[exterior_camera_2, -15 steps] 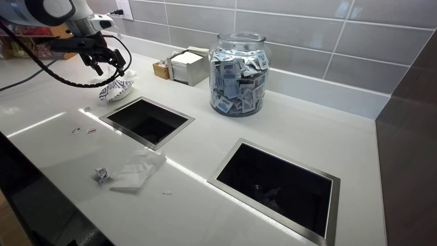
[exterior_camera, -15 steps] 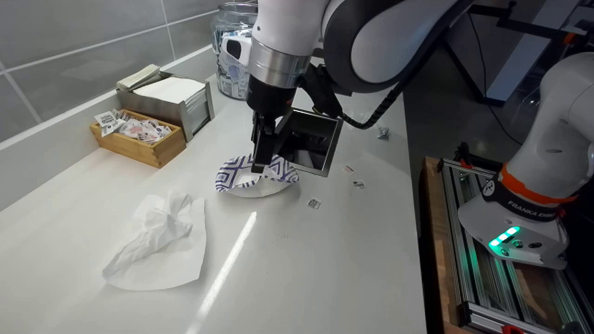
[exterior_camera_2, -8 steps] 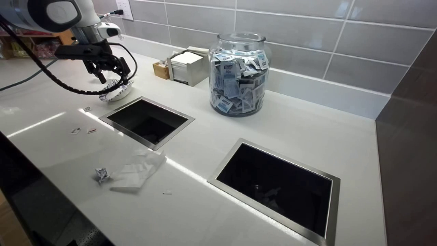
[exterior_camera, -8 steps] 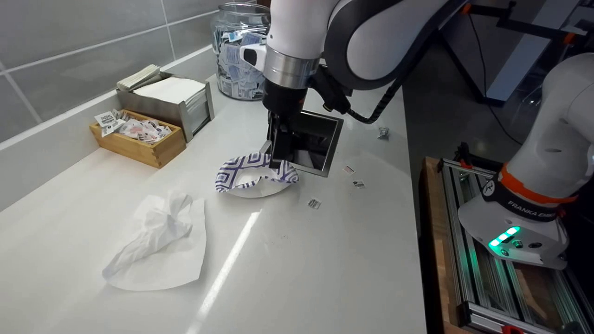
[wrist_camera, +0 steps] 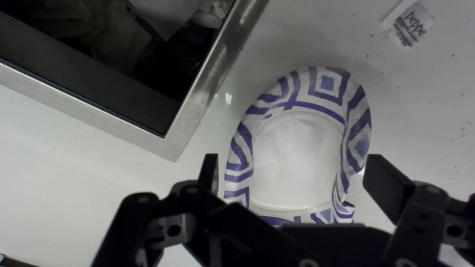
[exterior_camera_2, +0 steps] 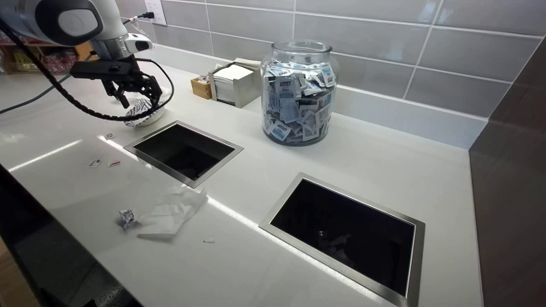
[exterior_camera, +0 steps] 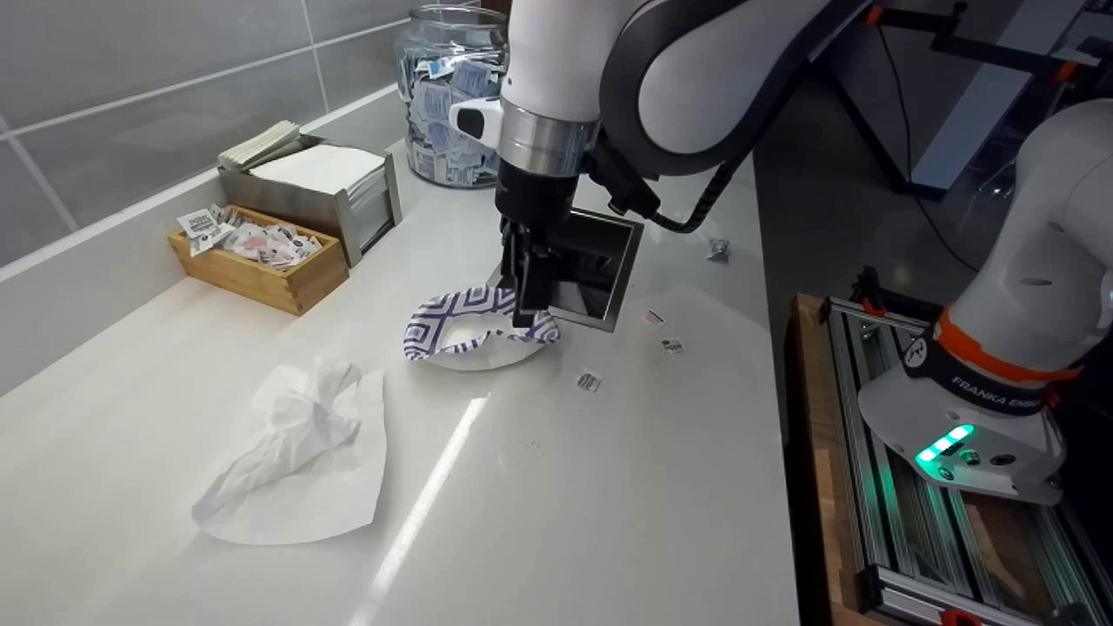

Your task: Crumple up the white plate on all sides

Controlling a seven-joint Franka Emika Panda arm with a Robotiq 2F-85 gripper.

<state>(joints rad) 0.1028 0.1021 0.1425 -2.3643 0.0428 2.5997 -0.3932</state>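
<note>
Wrist view: the plate (wrist_camera: 297,148) lies between the tool's (wrist_camera: 295,168) fingers (wrist_camera: 387,187).

In an exterior view, the tool (exterior_camera_2: 140,103) is hanging over the patterned plate (exterior_camera_2: 150,120), its jaws standing apart. The plate is resting on the tabletop (exterior_camera_2: 384,170) near a metal-rimmed hole (exterior_camera_2: 162,166). A glass jar (exterior_camera_2: 300,55) is holding packets (exterior_camera_2: 294,102) near a napkin holder (exterior_camera_2: 248,89); a crumpled ball (exterior_camera_2: 127,216) is lying beside a paper sheet (exterior_camera_2: 168,215).
</note>
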